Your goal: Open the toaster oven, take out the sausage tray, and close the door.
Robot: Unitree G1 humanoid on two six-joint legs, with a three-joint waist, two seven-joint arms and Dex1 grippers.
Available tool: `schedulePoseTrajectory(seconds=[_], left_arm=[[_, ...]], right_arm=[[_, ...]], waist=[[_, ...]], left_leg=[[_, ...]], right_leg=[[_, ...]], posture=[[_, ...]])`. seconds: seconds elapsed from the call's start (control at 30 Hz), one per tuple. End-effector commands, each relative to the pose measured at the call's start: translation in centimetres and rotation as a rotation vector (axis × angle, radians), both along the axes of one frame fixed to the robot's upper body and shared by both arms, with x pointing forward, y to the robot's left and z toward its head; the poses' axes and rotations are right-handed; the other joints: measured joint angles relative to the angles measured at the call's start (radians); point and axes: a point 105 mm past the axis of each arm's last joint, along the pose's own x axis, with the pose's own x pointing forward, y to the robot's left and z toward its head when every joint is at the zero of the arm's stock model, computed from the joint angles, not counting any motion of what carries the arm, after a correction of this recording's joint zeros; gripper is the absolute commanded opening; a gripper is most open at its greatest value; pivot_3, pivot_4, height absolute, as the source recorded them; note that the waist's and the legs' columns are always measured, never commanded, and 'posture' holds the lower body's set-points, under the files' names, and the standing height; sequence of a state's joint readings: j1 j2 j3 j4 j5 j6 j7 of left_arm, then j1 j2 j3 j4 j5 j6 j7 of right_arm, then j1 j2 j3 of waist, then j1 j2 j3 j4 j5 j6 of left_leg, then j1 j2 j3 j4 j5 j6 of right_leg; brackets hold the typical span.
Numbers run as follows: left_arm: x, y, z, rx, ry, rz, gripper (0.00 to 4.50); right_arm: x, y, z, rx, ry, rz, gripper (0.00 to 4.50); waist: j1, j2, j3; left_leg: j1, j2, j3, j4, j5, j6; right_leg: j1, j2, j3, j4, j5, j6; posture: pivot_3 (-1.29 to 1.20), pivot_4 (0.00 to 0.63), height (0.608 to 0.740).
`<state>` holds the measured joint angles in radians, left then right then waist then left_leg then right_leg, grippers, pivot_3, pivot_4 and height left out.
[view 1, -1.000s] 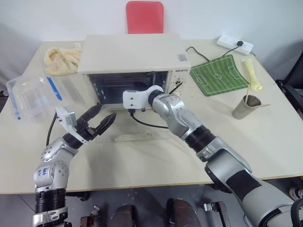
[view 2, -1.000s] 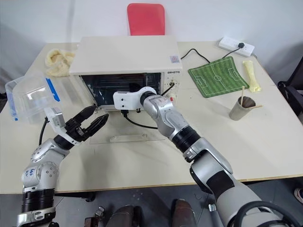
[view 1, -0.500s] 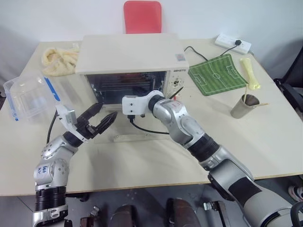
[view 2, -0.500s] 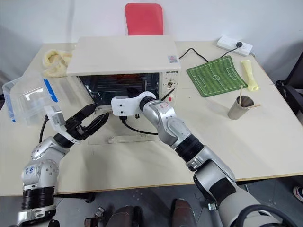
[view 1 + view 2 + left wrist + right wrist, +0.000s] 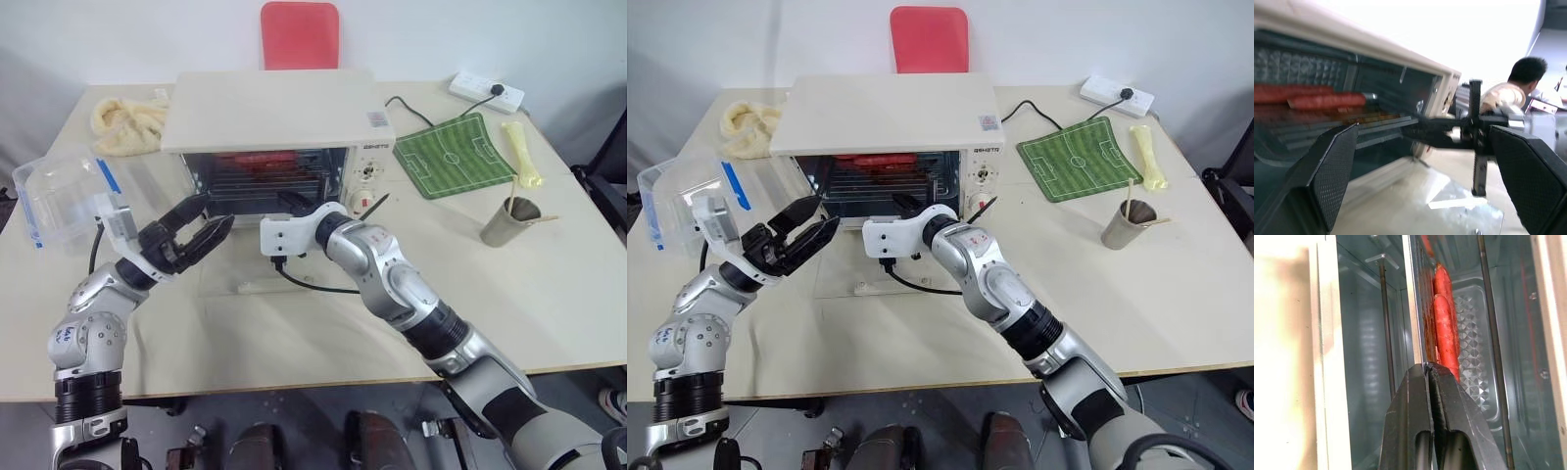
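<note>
Sliding outward with the right gripper (image 5: 1428, 369) pinched on its rim, the tray (image 5: 257, 163) of sausages emerges from the oven (image 5: 277, 119); left gripper (image 5: 196, 222) waits wide open, empty.

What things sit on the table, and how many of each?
Toaster oven: 1
Clear plastic box: 1
Yellowish cloth: 1
Green football-pitch mat: 1
Power strip: 1
Yellow bone-shaped thing: 1
Metal cup: 1
Total: 7

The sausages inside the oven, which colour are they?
Red; the sausages show best in the right wrist view.
</note>
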<state>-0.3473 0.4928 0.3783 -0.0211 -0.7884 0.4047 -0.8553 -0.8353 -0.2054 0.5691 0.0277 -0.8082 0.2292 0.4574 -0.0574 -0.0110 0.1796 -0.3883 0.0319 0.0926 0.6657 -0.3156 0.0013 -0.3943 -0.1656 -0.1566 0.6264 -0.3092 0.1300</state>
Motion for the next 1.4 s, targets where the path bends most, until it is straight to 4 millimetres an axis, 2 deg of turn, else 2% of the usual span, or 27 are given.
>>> schedulePoseTrajectory(seconds=[0.03, 0.27, 0.5, 0.6, 0.67, 0.9, 1.13, 1.23, 1.3, 1.4], left_arm=[[-0.4, 0.8, 1.5, -0.012, -0.047, 0.011, 4.5], [-0.5, 2.1, 2.2, -0.023, -0.059, 0.055, 4.5], [-0.5, 2.5, 1.9, -0.011, -0.051, 0.073, 4.5], [-0.5, 2.3, 1.7, -0.007, -0.047, 0.073, 4.5], [-0.5, 2.2, 1.6, -0.008, -0.045, 0.074, 4.5], [-0.4, 2.1, 1.5, -0.012, -0.045, 0.077, 4.5], [-0.4, 2.1, 1.3, -0.011, -0.041, 0.082, 4.5], [-0.5, 2.2, 1.2, -0.01, -0.037, 0.087, 4.5], [-0.5, 2.4, 1.0, -0.008, -0.029, 0.094, 4.5], [-0.5, 2.5, 1.0, -0.007, -0.025, 0.099, 4.5]], right_arm=[[-1.6, 0.0, 1.9, 0.039, -0.067, 0.035, 0.03], [-1.9, -1.2, 1.2, 0.022, -0.063, 0.02, 0.03], [-1.6, -1.9, 0.7, 0.015, -0.047, -0.006, 0.03], [-1.1, -2.0, 0.3, 0.016, -0.04, -0.023, 0.62], [-0.7, -2.0, 0.2, 0.013, -0.036, -0.032, 1.24], [0.6, -2.0, 0.3, 0.013, -0.048, -0.065, 1.24], [1.9, -1.8, 1.4, 0.031, -0.085, -0.087, 1.24], [1.9, -1.8, 1.7, 0.036, -0.095, -0.084, 0.66], [1.7, -1.8, 1.8, 0.032, -0.102, -0.077, 0.02], [1.4, -1.9, 1.6, 0.024, -0.1, -0.068, 0.02]], waist=[[0.002, 0.0, 0.0], [0.004, 0.0, 0.0], [0.014, 0.0, 0.0], [0.017, 0.0, 0.0], [0.017, 0.0, 0.0], [0.017, 0.0, 0.0], [0.012, 0.0, 0.0], [0.006, 0.0, 0.0], [0.005, 0.0, 0.0], [0.006, 0.0, 0.0]], left_leg=[[0.0, 0.0, 0.0, 0.0, 0.0, 0.0], [0.0, 0.0, 0.0, 0.0, 0.0, 0.0], [0.0, -0.001, 0.0, 0.001, 0.0, 0.0], [0.0, -0.001, 0.0, 0.001, 0.0, 0.0], [0.0, 0.0, 0.0, 0.001, 0.0, 0.0], [0.0, 0.0, 0.0, 0.001, 0.0, 0.0], [0.0, 0.0, 0.0, 0.001, 0.0, 0.0], [0.0, 0.0, 0.0, 0.001, 0.0, 0.0], [0.0, 0.0, 0.0, 0.001, 0.0, 0.0], [0.0, 0.0, 0.0, 0.001, 0.0, 0.0]], right_leg=[[0.0, 0.0, 0.0, 0.0, 0.0, 0.0], [0.0, 0.0, 0.0, 0.0, 0.0, 0.0], [0.001, 0.0, 0.0, 0.0, 0.0, 0.0], [0.001, 0.0, 0.0, 0.0, 0.0, 0.0], [0.001, 0.0, 0.0, 0.0, 0.0, 0.0], [0.001, 0.0, 0.0, 0.0, 0.0, 0.0], [0.001, 0.0, 0.0, 0.0, 0.0, 0.0], [0.001, 0.0, -0.001, 0.0, 0.0, 0.0], [0.001, 0.0, 0.0, 0.0, 0.0, 0.0], [0.001, 0.0, -0.001, 0.0, 0.0, 0.0]], posture=[[0.0, 0.15, 0.74], [0.0, 0.15, 0.74], [0.0, 0.15, 0.74], [0.0, 0.15, 0.74], [0.0, 0.15, 0.74], [0.0, 0.15, 0.74], [0.0, 0.15, 0.74], [0.0, 0.15, 0.74], [0.0, 0.15, 0.74], [0.0, 0.15, 0.74]])
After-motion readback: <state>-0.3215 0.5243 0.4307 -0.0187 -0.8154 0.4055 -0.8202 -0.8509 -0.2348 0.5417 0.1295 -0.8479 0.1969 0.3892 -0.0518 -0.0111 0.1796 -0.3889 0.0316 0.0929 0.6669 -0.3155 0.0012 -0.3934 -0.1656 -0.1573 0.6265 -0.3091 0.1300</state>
